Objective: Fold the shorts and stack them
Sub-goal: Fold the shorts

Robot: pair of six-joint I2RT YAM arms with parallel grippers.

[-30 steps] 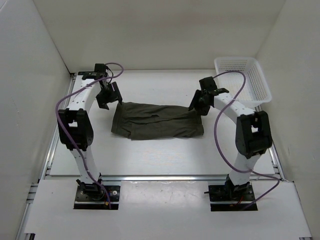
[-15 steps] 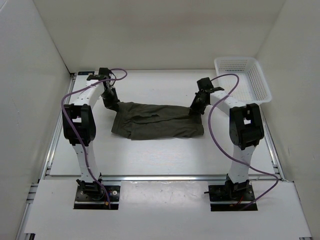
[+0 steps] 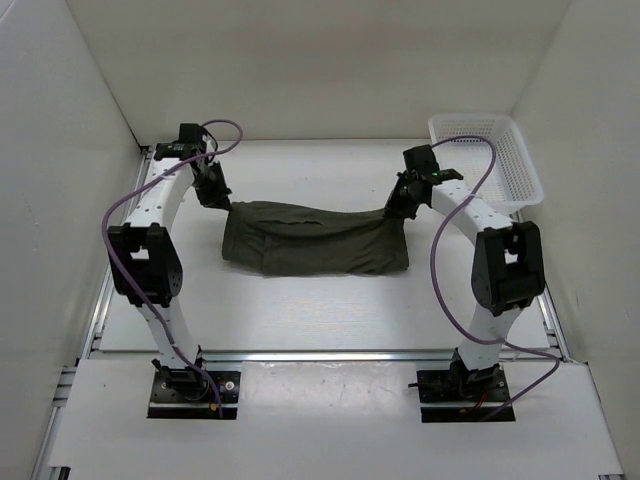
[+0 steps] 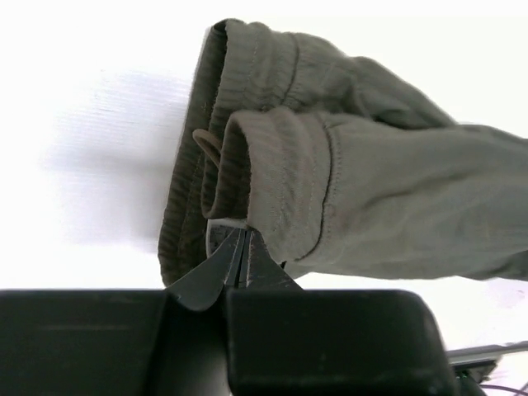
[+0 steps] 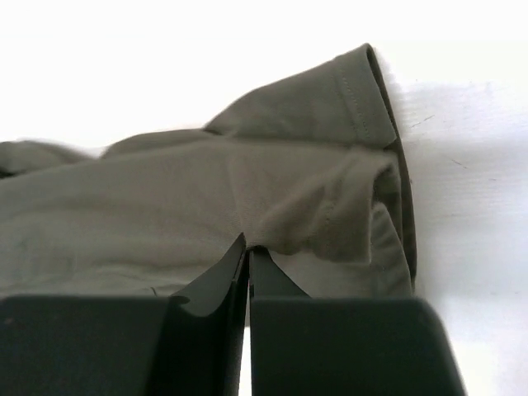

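Both arms are on the cloth. The shorts [image 3: 315, 240] lie stretched across the middle of the overhead frame, on the desk [image 3: 320, 310], one end under each arm. At the left end, the left claw [image 4: 239, 247] is pressed together on a fold of the ribbed waistband, and the wrist view shows that band bunched and rolled right above the tips. At the right end, the right claw [image 5: 247, 252] is pinching a tuck of cloth just inside the leg hem, its tips closed to a sliver.

From above, the far edge of the shorts dips between the two pinches while the near edge lies flat. That looks like the two far corners raised a little. Why grip both ends at once? My read is that it holds the edge straight, so the arms can tug it slightly toward the top of the frame together and then let go.

The white mesh basket [image 3: 487, 160] sits in the upper right, well apart from the cloth.
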